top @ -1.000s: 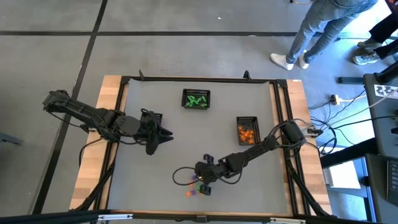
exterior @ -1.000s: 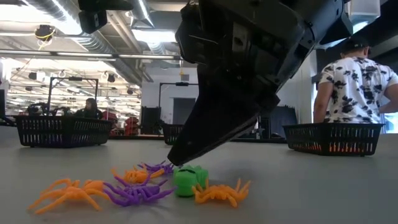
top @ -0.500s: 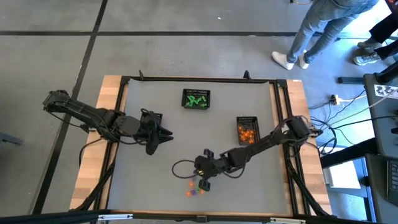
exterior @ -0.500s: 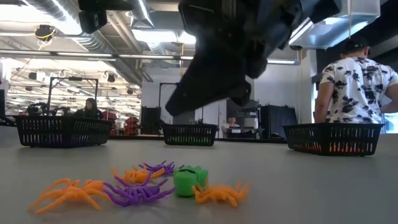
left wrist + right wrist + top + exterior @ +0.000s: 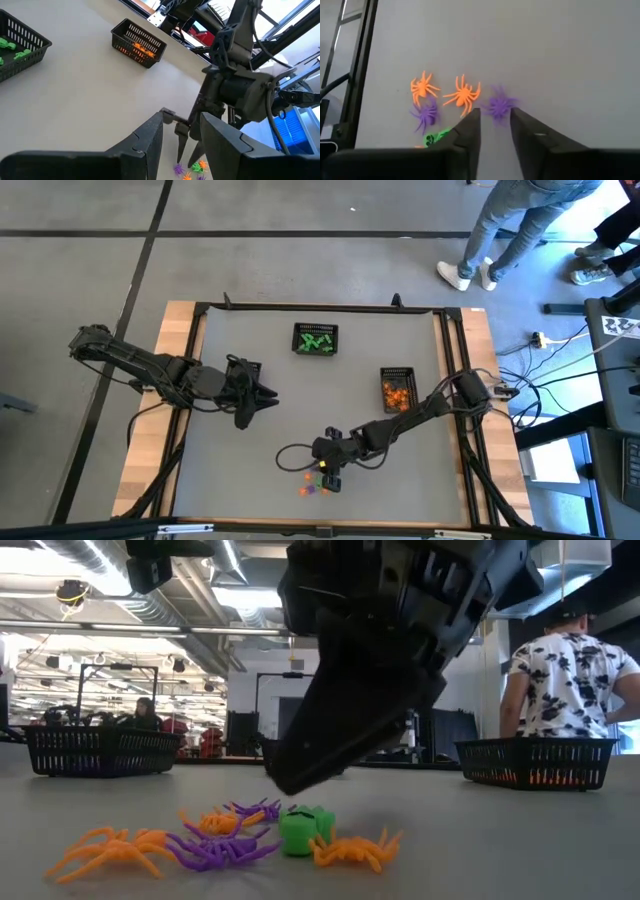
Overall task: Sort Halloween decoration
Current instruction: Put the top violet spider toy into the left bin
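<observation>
Low view first: nearest the camera, a cluster of Halloween decoration [image 5: 240,840] lies flat on the desk [image 5: 520,840], orange and purple spiders with legs splayed outward and a green piece [image 5: 303,830] among them. The cluster's long axis runs across the picture. Just above it hangs the right gripper [image 5: 493,122], fingers parted by a narrow gap, empty, tips pointing down at a purple spider [image 5: 499,105]. Farther back, the left gripper [image 5: 268,393] waits raised over the left side of the desk, slightly parted and empty. Beyond stand three black mesh baskets [image 5: 535,762]; a person [image 5: 570,675] stands behind.
</observation>
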Robot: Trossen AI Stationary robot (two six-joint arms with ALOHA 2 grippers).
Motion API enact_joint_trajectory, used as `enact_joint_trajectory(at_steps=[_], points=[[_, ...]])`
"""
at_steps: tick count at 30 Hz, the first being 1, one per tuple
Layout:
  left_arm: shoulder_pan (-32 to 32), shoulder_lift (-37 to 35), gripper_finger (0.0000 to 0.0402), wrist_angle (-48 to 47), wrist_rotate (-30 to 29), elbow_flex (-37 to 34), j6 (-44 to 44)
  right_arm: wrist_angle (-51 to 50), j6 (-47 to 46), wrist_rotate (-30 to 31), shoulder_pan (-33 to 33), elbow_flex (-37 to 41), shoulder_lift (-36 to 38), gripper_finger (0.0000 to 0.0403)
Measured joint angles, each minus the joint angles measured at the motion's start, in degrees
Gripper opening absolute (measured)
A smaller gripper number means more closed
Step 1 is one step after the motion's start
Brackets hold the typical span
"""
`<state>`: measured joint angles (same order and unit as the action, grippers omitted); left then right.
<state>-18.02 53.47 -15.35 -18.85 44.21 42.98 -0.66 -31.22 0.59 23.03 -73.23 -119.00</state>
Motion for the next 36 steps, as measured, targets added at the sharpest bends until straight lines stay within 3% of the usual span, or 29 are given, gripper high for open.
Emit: enact_joint_trajectory(at_steps=[4,8,12,20,36], points=[[0.0,0.0,0.0124,0.0,0.0,0.0,-0.02,1.59,-0.36,0.28,-0.07,0.0,-1.41,0.0134],[0.0,0.0,0.0124,0.0,0.0,0.0,-0.02,1.4,-0.59,1.68,-0.17,-0.12,-2.5,0.0135],[0.0,0.0,0.0124,0.0,0.0,0.02,0.07,0.4,-0.09,2.81,-0.11,-0.2,-2.65,0.0109],[0.0,0.0,0.0124,0.0,0.02,0.02,0.15,-0.16,-0.34,3.23,-0.22,-0.14,-2.74,0.0008],[0.0,0.0,0.0124,0.01,-1.09,0.02,0.73,-3.58,0.24,1.83,-6.4,0.15,4.98,0.0001]])
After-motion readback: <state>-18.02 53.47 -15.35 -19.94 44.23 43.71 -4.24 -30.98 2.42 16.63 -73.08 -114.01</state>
